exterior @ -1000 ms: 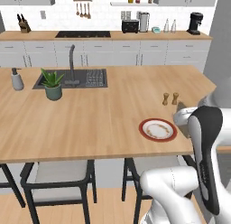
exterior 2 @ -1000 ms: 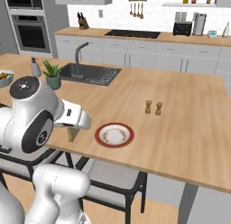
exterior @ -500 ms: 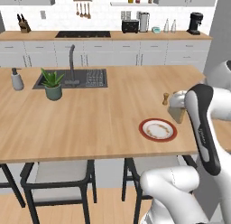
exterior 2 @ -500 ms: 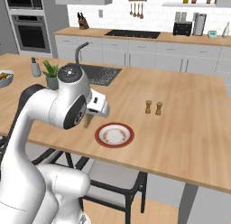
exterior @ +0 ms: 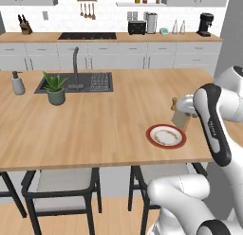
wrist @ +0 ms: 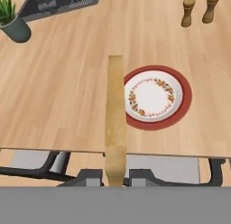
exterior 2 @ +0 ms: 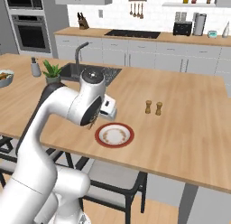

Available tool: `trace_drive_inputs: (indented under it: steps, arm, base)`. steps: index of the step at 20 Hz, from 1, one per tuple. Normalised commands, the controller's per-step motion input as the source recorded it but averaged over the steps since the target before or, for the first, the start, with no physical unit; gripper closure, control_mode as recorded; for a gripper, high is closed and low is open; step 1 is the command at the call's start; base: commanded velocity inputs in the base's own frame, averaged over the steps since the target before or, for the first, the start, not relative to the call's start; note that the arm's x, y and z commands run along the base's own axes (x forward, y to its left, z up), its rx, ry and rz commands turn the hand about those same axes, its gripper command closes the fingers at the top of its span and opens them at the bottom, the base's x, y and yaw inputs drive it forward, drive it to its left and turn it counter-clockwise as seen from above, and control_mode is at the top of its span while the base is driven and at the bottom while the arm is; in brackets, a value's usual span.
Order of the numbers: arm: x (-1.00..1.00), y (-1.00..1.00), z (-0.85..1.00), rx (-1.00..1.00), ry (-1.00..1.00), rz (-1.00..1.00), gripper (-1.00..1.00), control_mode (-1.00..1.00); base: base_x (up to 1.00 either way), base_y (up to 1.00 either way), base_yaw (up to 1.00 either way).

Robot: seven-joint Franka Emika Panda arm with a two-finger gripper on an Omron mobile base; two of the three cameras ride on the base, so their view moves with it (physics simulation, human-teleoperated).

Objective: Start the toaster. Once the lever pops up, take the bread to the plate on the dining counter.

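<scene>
Bread [wrist: 115,123] held above dining counter [exterior: 95,130], beside plate [wrist: 155,97].
Hand view, left to right: plant, slice edge-on pinched in closed gripper [wrist: 115,175], plate, 2 shakers. Left base view adds toaster [exterior: 136,27] on far worktop, slice hanging just right of plate.

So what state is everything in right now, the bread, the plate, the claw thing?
gripper: shut on the bread, above the counter.
bread: held on edge, in the air, beside the plate.
plate: bare, flat on the dining counter.
toaster: on the far worktop, slots too small to judge.
</scene>
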Motion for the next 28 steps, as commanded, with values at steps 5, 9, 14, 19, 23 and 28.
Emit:
trace_drive_inputs:
  steps: [5, 9, 14, 19, 23, 28]
  arm:
    - [0.08, 0.0, -0.65, 0.06, 0.0, 0.0, 1.0, -1.0]
    - [0.25, 0.0, -0.49, 0.01, 0.0, 0.0, 1.0, -1.0]
    - [0.57, 0.0, -0.29, 0.0, 0.0, -0.02, 1.0, -1.0]
    - [0.66, 0.0, -0.17, 0.03, 0.0, -0.01, 1.0, -1.0]
    - [0.45, 0.0, -0.24, 0.03, 0.0, 0.0, 1.0, -1.0]
    - [0.12, -0.03, -0.42, 0.05, 0.0, 0.0, 1.0, -1.0]
  base:
    - [0.0, 0.0, 0.0]
    - [0.0, 0.0, 0.0]
    - [0.0, 0.0, 0.0]
    - [0.0, 0.0, 0.0]
    - [0.0, 0.0, 0.0]
    - [0.0, 0.0, 0.0]
